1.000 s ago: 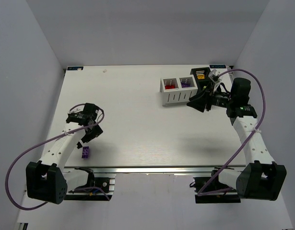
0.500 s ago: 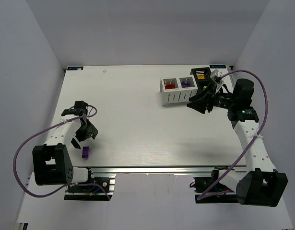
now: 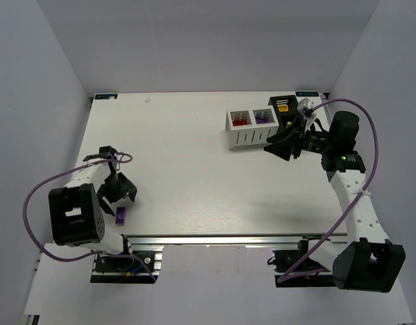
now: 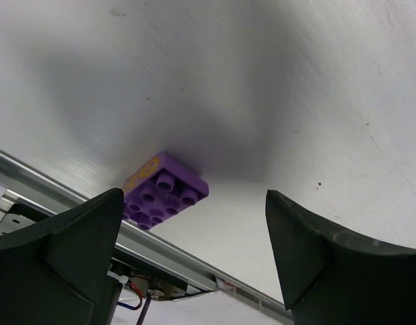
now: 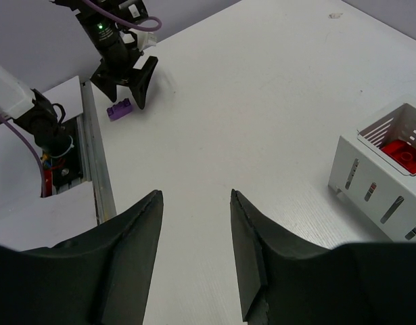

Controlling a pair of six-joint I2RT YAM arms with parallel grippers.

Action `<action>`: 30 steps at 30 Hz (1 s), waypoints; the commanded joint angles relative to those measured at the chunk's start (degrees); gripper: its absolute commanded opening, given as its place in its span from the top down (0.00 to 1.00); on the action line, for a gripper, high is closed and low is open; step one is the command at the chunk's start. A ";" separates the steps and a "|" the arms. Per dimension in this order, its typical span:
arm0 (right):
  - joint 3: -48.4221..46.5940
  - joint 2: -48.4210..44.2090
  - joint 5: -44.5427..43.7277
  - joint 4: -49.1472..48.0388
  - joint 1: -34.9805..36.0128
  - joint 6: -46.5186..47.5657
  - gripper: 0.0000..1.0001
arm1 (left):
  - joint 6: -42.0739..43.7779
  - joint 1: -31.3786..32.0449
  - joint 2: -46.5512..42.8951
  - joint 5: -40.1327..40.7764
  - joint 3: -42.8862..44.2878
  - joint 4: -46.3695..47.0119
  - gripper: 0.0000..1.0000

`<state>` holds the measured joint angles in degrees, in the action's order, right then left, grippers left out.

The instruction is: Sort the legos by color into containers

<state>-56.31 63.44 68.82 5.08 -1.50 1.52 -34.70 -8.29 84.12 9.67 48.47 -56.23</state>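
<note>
A purple lego (image 3: pixel 120 217) lies flat at the table's near left edge. It also shows in the left wrist view (image 4: pixel 166 193), studs up, and in the right wrist view (image 5: pixel 120 108). My left gripper (image 3: pixel 120 198) is open and empty, hovering just behind the brick; in its own view (image 4: pixel 194 203) the brick sits close to the left finger (image 4: pixel 65 250). My right gripper (image 3: pixel 282 145) is open and empty (image 5: pixel 195 196), in front of the containers. The white box (image 3: pixel 248 137) holds red legos (image 3: pixel 239 120) and purple legos (image 3: pixel 263 116). The black bin (image 3: pixel 290 116) holds yellow legos (image 3: pixel 282 106).
An aluminium rail (image 4: pixel 167 254) runs along the table's near edge, right in front of the purple brick. The white box's slatted corner (image 5: pixel 380 189) stands to the left of my right gripper. Grey walls enclose the table on three sides.
My left gripper has moved down and toward the near edge, closing in on the purple brick. My right gripper has risen slightly and otherwise stayed put.
</note>
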 commanded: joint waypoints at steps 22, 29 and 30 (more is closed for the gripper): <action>0.15 0.90 2.81 -1.83 -2.11 -0.20 0.50 | 6.92 -0.49 3.69 -13.09 -2.76 4.55 0.28; 0.24 1.07 2.81 -1.83 -2.46 -0.29 0.50 | 8.86 -0.49 3.60 -13.89 -1.62 3.14 0.36; 0.24 0.98 2.81 -1.83 -2.54 -0.29 0.50 | 8.95 -0.49 3.34 -13.89 -1.62 3.23 0.37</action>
<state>-56.31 64.49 70.30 4.89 -3.57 1.58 -27.00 -9.04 89.25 -3.16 46.48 -53.43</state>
